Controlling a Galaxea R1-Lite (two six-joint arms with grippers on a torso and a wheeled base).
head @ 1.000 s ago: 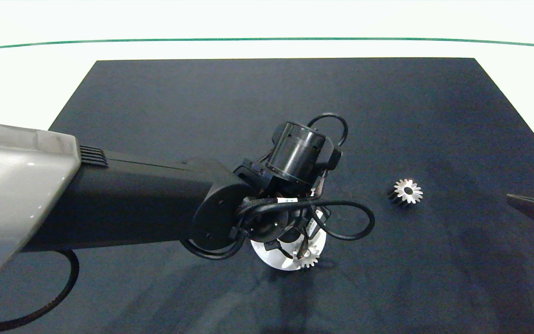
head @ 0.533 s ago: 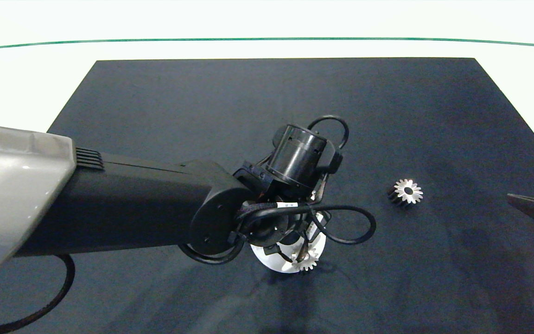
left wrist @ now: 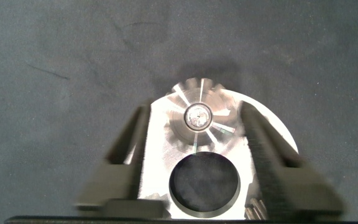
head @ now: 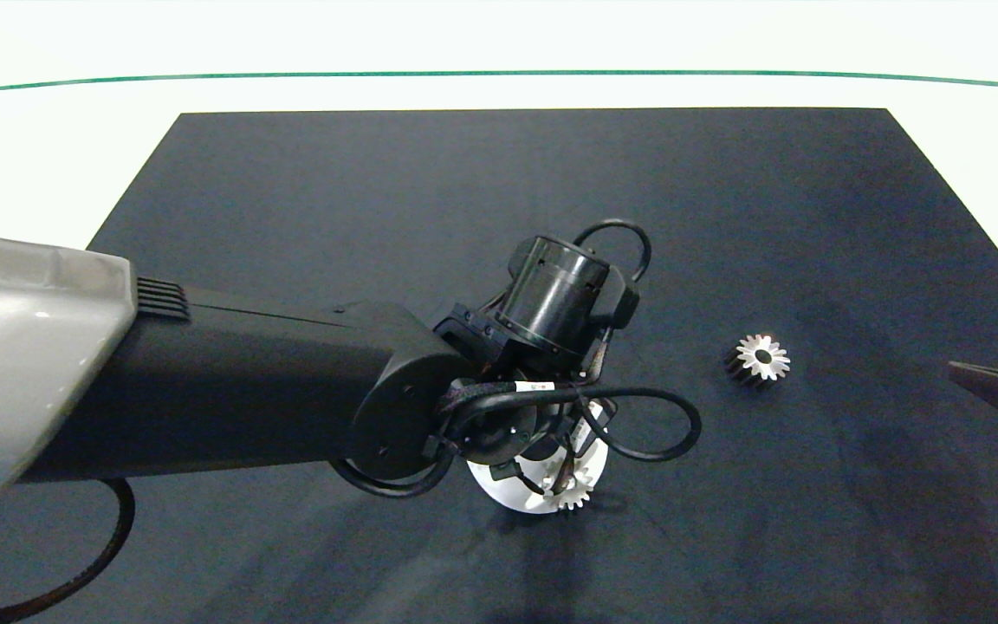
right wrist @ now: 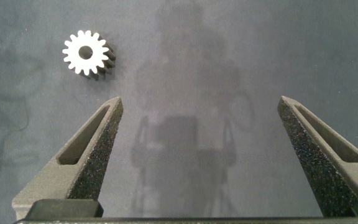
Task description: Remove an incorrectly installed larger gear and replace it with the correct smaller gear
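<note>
A small silver gear (left wrist: 199, 119) sits on a pin at the rim of the white round plate (head: 499, 485); I take it for the smaller gear (head: 570, 496). My left gripper (left wrist: 196, 113) hangs over it, open. Its fingers (left wrist: 126, 155) stand on either side of the gear with a gap on each side. The larger gear (head: 759, 358), silver with dark flanks, lies loose on the mat to the right and also shows in the right wrist view as the larger gear (right wrist: 87, 53). My right gripper (right wrist: 201, 102) is open and empty at the right edge, where the head view shows only the right gripper (head: 997, 386) tip.
A black mat (head: 378, 191) covers the white table. The plate has a large round hole (left wrist: 204, 183) beside the pin. The left arm and its cable loops (head: 655, 425) hide most of the plate in the head view.
The left wrist has shifted slightly toward the table's front, and the small gear at the plate's rim shows a little lower. The loose gear and right gripper have not moved.
</note>
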